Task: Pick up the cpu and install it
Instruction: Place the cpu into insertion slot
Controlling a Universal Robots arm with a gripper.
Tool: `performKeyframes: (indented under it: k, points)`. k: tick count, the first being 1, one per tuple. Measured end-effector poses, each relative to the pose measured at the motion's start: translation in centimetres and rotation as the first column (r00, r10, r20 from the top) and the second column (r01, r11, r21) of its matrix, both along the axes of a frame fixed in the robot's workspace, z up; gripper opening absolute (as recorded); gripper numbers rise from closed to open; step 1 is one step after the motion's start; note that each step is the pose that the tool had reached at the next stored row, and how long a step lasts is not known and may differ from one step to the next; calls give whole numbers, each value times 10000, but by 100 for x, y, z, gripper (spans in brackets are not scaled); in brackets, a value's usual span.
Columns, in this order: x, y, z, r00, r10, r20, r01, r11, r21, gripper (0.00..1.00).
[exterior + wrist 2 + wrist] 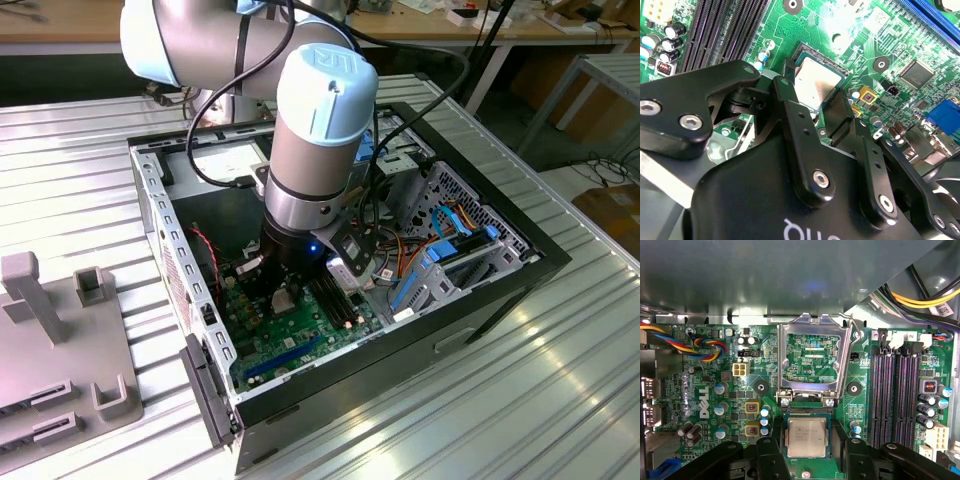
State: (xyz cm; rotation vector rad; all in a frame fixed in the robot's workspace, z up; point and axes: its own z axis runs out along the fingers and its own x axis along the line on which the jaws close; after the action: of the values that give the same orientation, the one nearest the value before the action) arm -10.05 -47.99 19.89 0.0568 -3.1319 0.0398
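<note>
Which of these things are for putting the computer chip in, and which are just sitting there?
For the job:
- cpu
- claw, right at the cpu
- open metal socket frame
- green motherboard

Just sitting there:
- black memory slots
- coloured wire bundle
- yellow wires

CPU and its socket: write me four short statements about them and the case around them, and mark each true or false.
1. The CPU lies metal lid up on the motherboard. True.
2. The socket load plate is closed over the CPU. False: it is swung open beside it.
3. The memory slots hold modules. False: they are empty.
4. The computer case lies on its side with its interior open. True.
</note>
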Motion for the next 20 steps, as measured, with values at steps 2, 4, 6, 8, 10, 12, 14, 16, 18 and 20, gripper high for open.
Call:
performKeyframes:
  k: [2,4,6,8,10,12,14,16,18,20]
  points:
    - [0,0,2,10000,0,0,0,10000,-1,47]
    - [0,0,3,10000,0,0,0,10000,-3,47]
    - [0,0,4,10000,0,-1,0,10000,-7,47]
    - [0,0,4,10000,0,-2,0,10000,-8,47]
    - [0,0,3,10000,0,-2,0,10000,-8,47]
    - [0,0,2,10000,0,-1,0,10000,-6,47]
    - [0,0,2,10000,0,-2,0,10000,-7,47]
    - [0,0,1,10000,0,-1,0,10000,-6,47]
    - [0,0,1,10000,0,-1,0,10000,-6,47]
    - [1,0,1,10000,-2,-2,2,10000,-6,47]
